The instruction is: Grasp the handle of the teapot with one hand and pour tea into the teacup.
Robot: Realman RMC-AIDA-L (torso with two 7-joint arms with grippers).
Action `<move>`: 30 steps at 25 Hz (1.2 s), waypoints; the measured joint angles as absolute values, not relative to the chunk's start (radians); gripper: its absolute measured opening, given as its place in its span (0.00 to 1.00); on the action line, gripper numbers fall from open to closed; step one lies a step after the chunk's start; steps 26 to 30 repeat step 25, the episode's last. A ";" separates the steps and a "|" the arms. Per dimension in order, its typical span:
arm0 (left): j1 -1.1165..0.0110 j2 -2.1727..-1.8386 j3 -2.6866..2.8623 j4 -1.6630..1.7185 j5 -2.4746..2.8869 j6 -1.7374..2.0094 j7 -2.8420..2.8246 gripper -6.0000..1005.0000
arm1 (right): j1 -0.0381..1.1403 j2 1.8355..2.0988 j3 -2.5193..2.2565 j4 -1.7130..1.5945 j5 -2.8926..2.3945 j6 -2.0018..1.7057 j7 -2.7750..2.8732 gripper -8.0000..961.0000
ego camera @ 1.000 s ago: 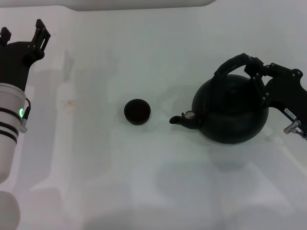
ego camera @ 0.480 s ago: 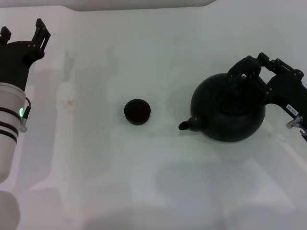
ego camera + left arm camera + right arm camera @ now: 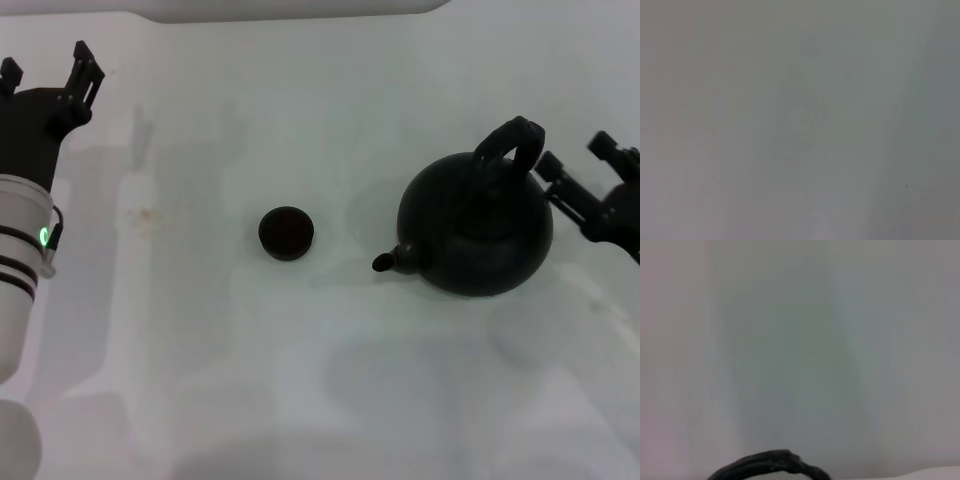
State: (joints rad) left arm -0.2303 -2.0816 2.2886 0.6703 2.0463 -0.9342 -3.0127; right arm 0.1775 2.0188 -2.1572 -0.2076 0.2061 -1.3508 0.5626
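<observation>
The round matte black teapot [image 3: 475,238] stands upright on the white table [image 3: 300,380] at the right, its spout [image 3: 386,261] pointing left toward the teacup. Its arched black handle [image 3: 511,143] stands free over the pot; a piece of it also shows in the right wrist view [image 3: 771,464]. The small black teacup [image 3: 286,233] sits in the middle, apart from the spout. My right gripper [image 3: 574,155] is open and empty just right of the handle, not touching it. My left gripper [image 3: 47,62] is open and parked at the far left.
The left arm's white and black forearm [image 3: 22,260] lies along the table's left side. A faint orange mark [image 3: 147,213] is on the table left of the teacup. The left wrist view shows only bare table.
The right gripper held the handle with the pot tilted, set it down upright, then let go and drew back to the right. Teacup and left arm have not moved.
</observation>
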 joint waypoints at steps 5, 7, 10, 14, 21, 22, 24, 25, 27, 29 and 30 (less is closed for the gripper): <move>-0.231 -2.082 2.289 0.670 2.046 -0.934 -3.013 0.88 | 0.139 2.024 -2.047 -0.206 0.218 -1.372 0.522 0.88; -0.233 -2.082 2.289 0.670 2.046 -0.934 -3.013 0.88 | 0.139 2.028 -1.985 -0.209 0.218 -1.370 0.456 0.91; -0.237 -2.082 2.289 0.667 2.046 -0.934 -3.013 0.88 | 0.169 2.029 -1.950 -0.222 0.275 -1.345 0.295 0.91; -0.245 -2.082 2.293 0.659 2.046 -0.934 -3.013 0.88 | 0.178 2.029 -1.957 -0.243 0.346 -1.315 0.237 0.90; -0.260 -2.083 2.312 0.640 2.046 -0.934 -3.013 0.88 | 0.182 2.028 -1.958 -0.264 0.386 -1.287 0.193 0.90; -0.262 -2.083 2.313 0.639 2.046 -0.934 -3.013 0.88 | 0.182 2.028 -1.958 -0.264 0.386 -1.284 0.193 0.90; -0.267 -2.083 2.314 0.636 2.047 -0.934 -3.013 0.88 | 0.183 2.028 -1.962 -0.264 0.387 -1.283 0.193 0.90; -0.272 -2.083 2.314 0.633 2.047 -0.934 -3.013 0.88 | 0.183 2.028 -1.964 -0.264 0.387 -1.282 0.193 0.90; -0.272 -2.083 2.314 0.633 2.047 -0.934 -3.013 0.88 | 0.183 2.028 -1.964 -0.264 0.387 -1.282 0.193 0.90; -0.272 -2.083 2.314 0.633 2.047 -0.934 -3.013 0.88 | 0.183 2.028 -1.964 -0.264 0.387 -1.282 0.193 0.90; -0.272 -2.083 2.314 0.633 2.047 -0.934 -3.013 0.88 | 0.183 2.028 -1.964 -0.264 0.387 -1.282 0.193 0.90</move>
